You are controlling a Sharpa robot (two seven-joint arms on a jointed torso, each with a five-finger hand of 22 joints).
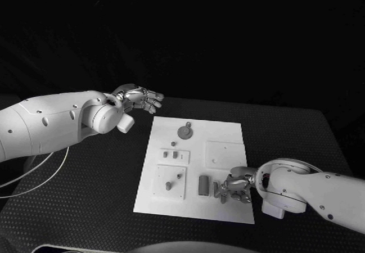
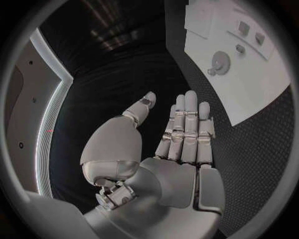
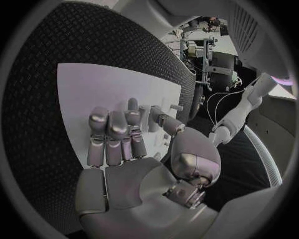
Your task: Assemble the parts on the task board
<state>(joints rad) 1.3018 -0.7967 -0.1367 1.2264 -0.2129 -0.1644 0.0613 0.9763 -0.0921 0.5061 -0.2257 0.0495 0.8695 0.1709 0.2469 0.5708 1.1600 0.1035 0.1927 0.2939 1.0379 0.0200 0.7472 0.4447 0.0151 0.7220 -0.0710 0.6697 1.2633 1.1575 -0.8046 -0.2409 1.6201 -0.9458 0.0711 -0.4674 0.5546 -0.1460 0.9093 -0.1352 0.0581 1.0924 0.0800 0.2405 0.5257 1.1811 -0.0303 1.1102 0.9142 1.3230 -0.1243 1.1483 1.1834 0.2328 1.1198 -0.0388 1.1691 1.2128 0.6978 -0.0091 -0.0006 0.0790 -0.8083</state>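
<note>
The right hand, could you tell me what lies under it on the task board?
The right hand hangs over the near right part of the task board. Grey parts lie beside and partly beneath its fingers; whatever is under the palm is covered.

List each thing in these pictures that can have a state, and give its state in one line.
left hand: open, fingers straight, holding nothing, off the board.
right hand: over the board's near right corner, fingers above the parts there; a hold cannot be told.
task board: flat on the table.
round part: lying on the board, untouched.
</note>
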